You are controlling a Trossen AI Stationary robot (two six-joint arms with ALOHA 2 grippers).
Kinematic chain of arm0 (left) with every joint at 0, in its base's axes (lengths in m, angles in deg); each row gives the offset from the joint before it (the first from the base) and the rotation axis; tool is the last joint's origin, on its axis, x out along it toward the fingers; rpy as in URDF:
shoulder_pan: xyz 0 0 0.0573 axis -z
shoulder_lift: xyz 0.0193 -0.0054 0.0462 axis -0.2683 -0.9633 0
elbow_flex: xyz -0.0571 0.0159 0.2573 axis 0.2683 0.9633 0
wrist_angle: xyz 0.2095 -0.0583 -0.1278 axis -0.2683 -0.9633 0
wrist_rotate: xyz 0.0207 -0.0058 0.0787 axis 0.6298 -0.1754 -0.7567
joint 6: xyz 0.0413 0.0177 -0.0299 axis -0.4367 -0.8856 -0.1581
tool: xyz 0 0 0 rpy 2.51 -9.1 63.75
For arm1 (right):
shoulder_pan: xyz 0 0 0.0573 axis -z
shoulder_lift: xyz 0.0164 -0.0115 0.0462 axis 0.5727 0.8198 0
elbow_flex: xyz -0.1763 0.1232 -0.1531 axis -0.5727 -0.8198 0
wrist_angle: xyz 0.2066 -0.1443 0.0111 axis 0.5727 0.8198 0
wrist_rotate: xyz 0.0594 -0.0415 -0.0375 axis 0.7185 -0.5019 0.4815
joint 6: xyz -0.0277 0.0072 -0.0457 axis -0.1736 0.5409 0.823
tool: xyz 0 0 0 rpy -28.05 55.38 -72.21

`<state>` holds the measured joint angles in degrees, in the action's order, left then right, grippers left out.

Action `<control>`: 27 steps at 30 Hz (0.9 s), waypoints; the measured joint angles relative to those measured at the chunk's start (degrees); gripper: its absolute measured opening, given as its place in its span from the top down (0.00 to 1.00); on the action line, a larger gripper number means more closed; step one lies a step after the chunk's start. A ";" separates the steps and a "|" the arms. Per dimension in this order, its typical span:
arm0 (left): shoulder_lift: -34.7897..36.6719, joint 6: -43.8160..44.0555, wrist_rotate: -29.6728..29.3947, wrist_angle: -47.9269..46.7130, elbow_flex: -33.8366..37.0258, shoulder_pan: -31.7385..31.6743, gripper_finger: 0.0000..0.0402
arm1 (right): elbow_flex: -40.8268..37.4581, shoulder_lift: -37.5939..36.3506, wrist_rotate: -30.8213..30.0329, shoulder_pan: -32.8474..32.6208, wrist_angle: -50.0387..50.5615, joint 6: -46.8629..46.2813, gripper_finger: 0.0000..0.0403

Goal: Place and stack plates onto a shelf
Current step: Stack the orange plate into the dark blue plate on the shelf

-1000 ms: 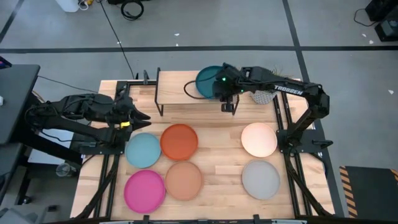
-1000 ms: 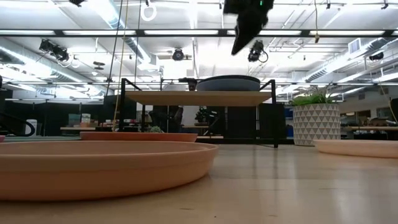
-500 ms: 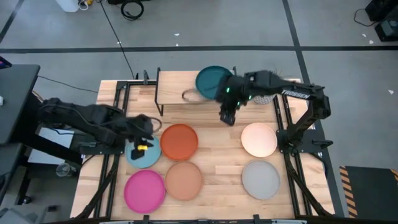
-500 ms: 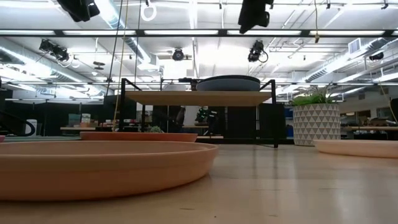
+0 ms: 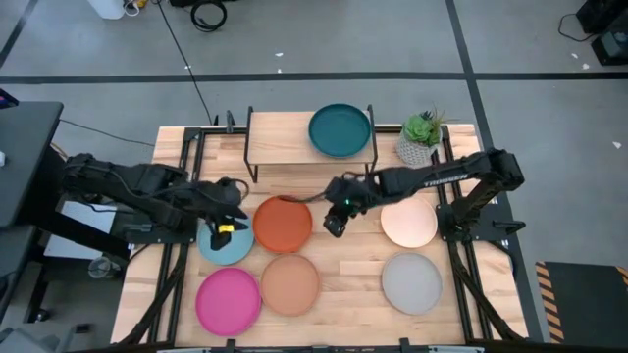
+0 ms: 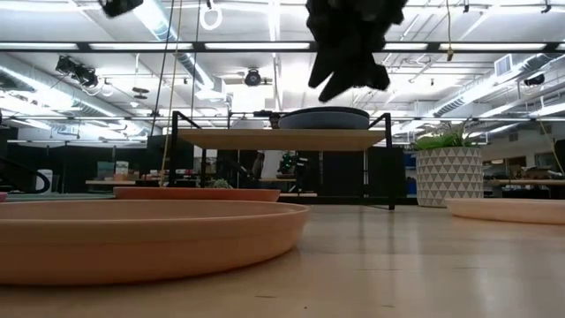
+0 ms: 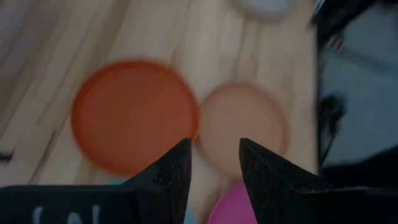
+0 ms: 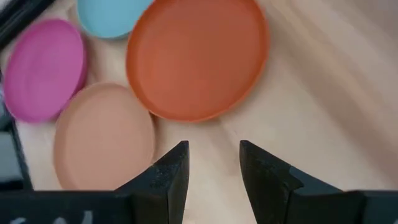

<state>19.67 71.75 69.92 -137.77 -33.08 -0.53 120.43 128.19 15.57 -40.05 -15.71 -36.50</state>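
The table (image 5: 343, 270) fills the high view's centre. At its upper middle stands the shelf (image 5: 280, 137), with the teal plate (image 5: 340, 129) on its right end. Below lie the orange (image 5: 283, 223), light blue (image 5: 221, 245), magenta (image 5: 228, 299), tan (image 5: 290, 283), cream (image 5: 410, 221) and grey (image 5: 411, 282) plates. The right gripper (image 5: 335, 223) hovers just right of the orange plate, jaws apart, empty. The left gripper (image 5: 232, 218) hangs over the light blue plate, jaws apart.
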 joint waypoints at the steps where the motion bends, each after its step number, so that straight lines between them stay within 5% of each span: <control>1: 1.02 0.01 -0.45 1.95 -0.31 0.01 0.65 | -1.81 0.00 -1.03 -0.60 -2.58 -2.41 0.63; 11: 11.16 -8.83 -1.70 17.41 -1.83 -0.02 0.65 | -7.19 4.26 -7.82 -3.10 -12.81 -19.27 0.63; 27: 21.07 -4.81 -1.14 19.07 -1.79 -0.02 0.65 | -2.31 18.80 -9.13 -0.85 -16.44 -35.73 0.58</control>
<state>40.73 66.93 68.78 -118.70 -34.88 -0.56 118.12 146.99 6.45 -40.89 -32.14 -72.23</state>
